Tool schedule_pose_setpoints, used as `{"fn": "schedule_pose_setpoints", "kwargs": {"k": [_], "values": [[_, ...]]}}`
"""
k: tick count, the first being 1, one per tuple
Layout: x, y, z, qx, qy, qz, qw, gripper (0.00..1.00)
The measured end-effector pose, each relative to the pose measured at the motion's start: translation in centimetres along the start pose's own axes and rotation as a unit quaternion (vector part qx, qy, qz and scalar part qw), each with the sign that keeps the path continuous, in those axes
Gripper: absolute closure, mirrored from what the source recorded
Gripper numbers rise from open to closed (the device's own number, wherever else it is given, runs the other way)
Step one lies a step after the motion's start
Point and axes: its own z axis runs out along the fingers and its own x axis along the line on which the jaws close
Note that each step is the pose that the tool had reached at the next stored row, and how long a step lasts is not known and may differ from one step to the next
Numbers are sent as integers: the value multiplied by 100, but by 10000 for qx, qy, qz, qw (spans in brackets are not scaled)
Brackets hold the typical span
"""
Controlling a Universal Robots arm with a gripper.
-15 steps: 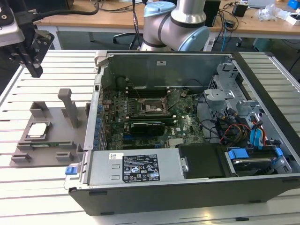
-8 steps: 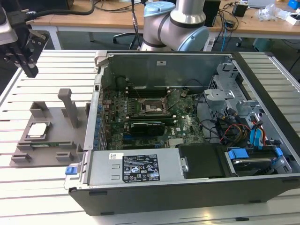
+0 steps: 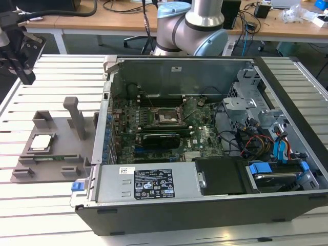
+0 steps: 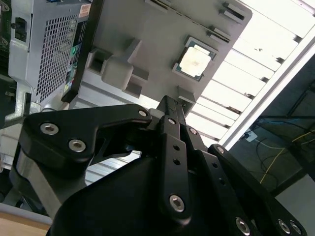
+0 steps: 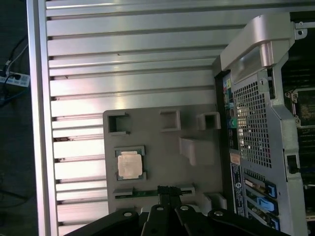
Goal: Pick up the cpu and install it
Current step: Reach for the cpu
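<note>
The cpu (image 3: 42,142), a small square chip with a shiny metal top, lies flat in a recess of the grey plastic tray (image 3: 66,128), at the exterior view's left, beside the open computer case (image 3: 205,205). Both wrist views look down on the cpu (image 4: 196,61) (image 5: 129,164) from well above. My gripper (image 3: 18,59) hangs high over the slatted table, behind the tray and clear of it. In both wrist views the black fingers (image 4: 170,105) (image 5: 167,191) stand pressed together with nothing between them. The black socket frame (image 3: 166,119) sits on the motherboard inside the case.
The tray carries upright posts (image 3: 77,118) and several block holders. The case's metal wall (image 5: 256,98) rises right next to the tray. Cables and drive bays (image 3: 266,138) fill the case's right side. The arm's base (image 3: 192,25) stands behind the case.
</note>
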Motion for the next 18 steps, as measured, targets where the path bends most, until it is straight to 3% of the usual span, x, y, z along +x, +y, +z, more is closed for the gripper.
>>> {"fn": "schedule_pose_setpoints", "kwargs": {"k": [18], "values": [[284,-21,-7,0,0,0,10000,89]]}}
